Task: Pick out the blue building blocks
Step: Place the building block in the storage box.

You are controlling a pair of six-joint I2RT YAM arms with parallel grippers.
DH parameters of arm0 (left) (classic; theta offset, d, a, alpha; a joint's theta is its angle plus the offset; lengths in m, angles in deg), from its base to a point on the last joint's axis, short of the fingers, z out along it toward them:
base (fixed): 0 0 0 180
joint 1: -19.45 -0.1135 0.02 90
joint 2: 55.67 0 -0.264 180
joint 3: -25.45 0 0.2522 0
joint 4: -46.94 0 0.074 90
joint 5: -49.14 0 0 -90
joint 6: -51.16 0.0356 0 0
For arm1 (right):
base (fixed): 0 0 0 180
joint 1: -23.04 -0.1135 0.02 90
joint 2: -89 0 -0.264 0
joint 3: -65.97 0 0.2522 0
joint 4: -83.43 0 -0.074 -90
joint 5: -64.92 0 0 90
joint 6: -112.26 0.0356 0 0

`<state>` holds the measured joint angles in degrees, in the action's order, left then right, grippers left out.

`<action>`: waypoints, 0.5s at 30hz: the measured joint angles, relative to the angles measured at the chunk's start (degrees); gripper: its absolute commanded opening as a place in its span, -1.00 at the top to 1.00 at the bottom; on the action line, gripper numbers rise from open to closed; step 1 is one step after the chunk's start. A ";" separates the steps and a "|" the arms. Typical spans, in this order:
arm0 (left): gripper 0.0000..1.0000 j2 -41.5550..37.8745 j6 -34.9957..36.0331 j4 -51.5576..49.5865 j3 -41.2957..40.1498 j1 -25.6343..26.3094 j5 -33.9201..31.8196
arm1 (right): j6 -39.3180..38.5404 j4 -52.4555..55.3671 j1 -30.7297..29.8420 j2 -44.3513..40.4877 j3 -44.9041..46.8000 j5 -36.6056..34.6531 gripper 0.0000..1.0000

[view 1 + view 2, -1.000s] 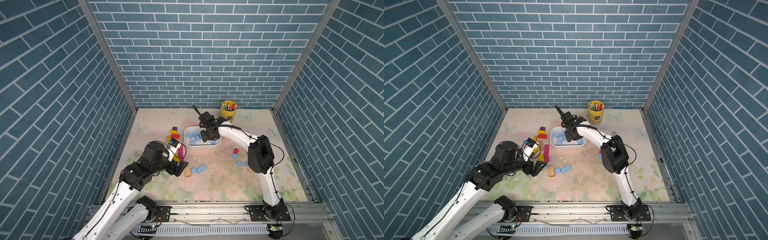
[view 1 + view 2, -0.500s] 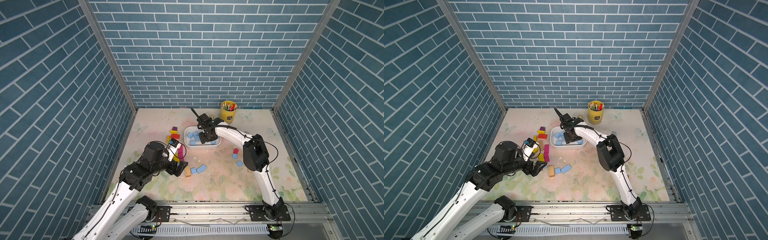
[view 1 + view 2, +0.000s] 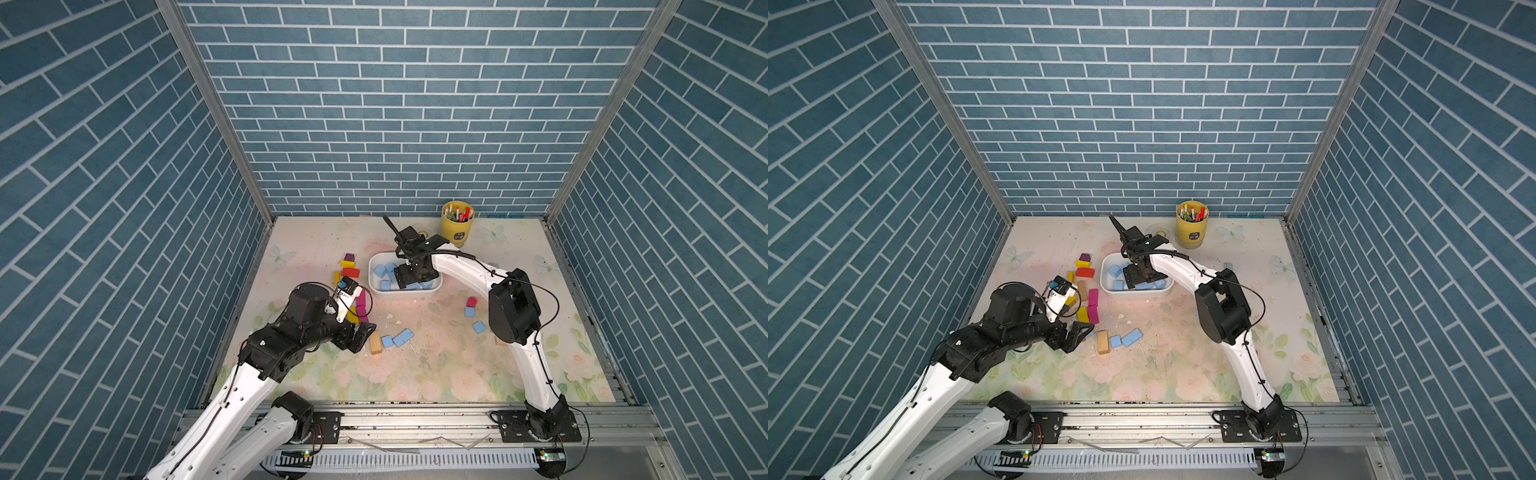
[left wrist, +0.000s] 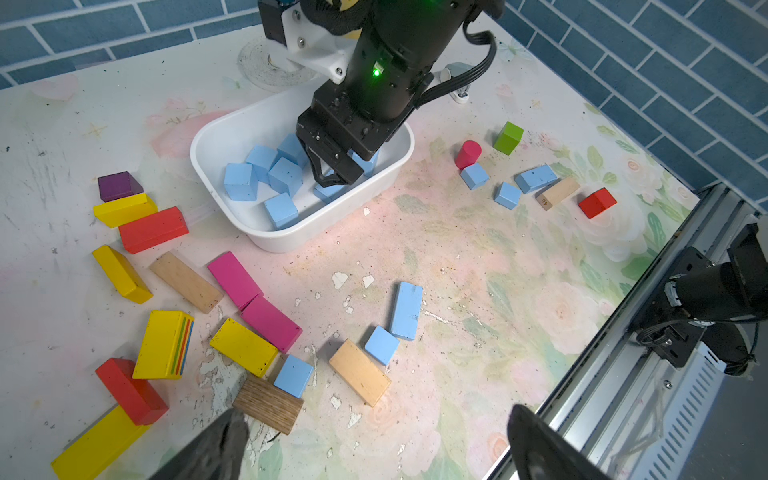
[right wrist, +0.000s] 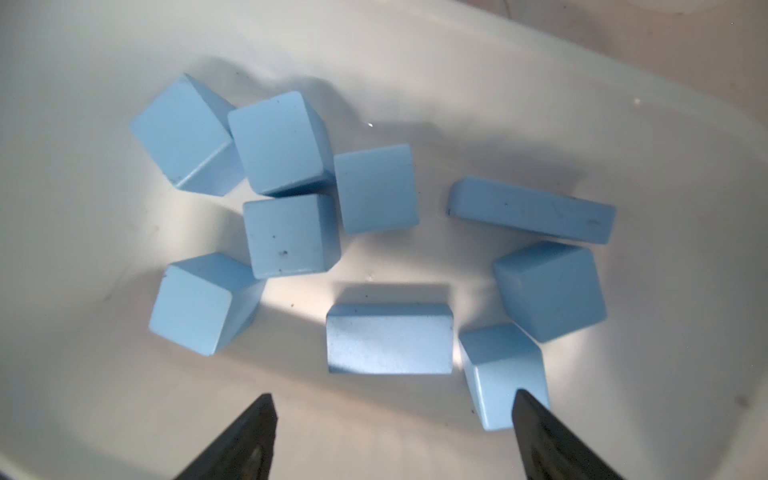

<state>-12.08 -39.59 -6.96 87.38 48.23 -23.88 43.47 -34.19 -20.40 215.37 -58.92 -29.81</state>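
Left arm (image 3: 245,390) and right arm (image 3: 534,365): white shells, bulky black joints, thin black cables; a green light (image 4: 376,73) beside the right hand (image 4: 332,176).

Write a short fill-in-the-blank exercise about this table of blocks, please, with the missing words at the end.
1. The wooden building blocks inside the white plastic tub are all ____.
2. The jaws of the left end effector stand ____.
3. The purple wooden block rests against a long wooden block coloured ____.
Missing words: blue; open; yellow.
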 measured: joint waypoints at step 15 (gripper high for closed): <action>-0.99 0.00 0.00 0.00 0.00 0.00 0.00 | -0.48 -6.25 -0.92 -25.79 24.28 1.09 -0.93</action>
<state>-12.08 -39.59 -6.96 87.38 48.23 -23.88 42.99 -40.44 -21.32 189.58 -34.64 -28.72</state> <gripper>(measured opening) 0.994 0.961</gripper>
